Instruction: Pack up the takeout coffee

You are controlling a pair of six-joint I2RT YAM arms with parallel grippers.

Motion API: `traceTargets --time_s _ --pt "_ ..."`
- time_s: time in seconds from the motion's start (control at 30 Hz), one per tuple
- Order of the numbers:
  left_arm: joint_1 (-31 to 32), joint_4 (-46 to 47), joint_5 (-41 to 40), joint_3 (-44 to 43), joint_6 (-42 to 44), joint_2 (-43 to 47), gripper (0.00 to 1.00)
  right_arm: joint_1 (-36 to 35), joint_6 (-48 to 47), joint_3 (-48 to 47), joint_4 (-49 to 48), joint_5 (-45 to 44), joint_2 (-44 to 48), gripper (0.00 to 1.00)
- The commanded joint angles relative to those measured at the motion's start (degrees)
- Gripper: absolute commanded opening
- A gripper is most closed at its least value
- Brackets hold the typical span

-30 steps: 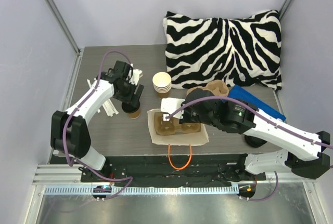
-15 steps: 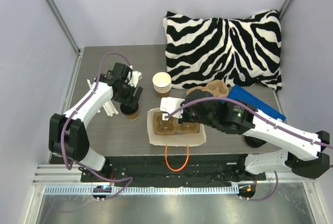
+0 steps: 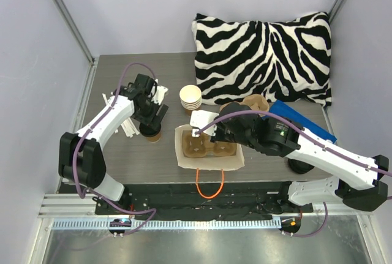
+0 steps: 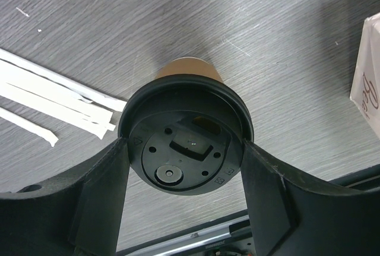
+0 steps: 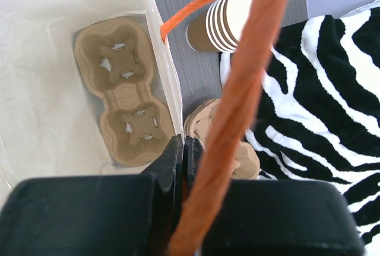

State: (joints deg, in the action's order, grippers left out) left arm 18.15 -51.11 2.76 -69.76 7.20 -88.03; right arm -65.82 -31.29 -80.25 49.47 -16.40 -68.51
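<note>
Though its body is brown paper, the takeout coffee [image 4: 189,68] bears a round black lid [image 4: 172,122], clasped by the wide-spread left gripper [image 4: 184,149]; right gripper [image 5: 183,149] pinched shut, seemingly on the paper bag [image 5: 35,66].

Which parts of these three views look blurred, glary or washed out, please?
Left wrist: the takeout coffee lid is sharp, the near fingers dark and soft. Right wrist: the orange handle is heavily blurred up close, the bag wall washed out, the cup carrier crisp. Top external: even light, glare only on the metal plate in front.
</note>
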Motion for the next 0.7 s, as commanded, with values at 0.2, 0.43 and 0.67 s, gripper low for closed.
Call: traceTargets --time_s 0.2,0.43,0.67 --pt "0.39 -6.46 -2.32 -1.35 1.59 -5.75 0.66 0.43 0.7 -2.19 -2.89 -0.03 0.57 0.01" --pt "0.22 -6.98 -0.92 -2.05 1.68 -6.72 0.51 0.7 1.49 -2.28 -3.07 -0.21 0.57 0.01" --pt "-0.22 -4.71 2.68 -8.19 -0.69 5.38 0.31 2.19 8.24 -1.76 -8.25 -8.03 1.62 0.01"
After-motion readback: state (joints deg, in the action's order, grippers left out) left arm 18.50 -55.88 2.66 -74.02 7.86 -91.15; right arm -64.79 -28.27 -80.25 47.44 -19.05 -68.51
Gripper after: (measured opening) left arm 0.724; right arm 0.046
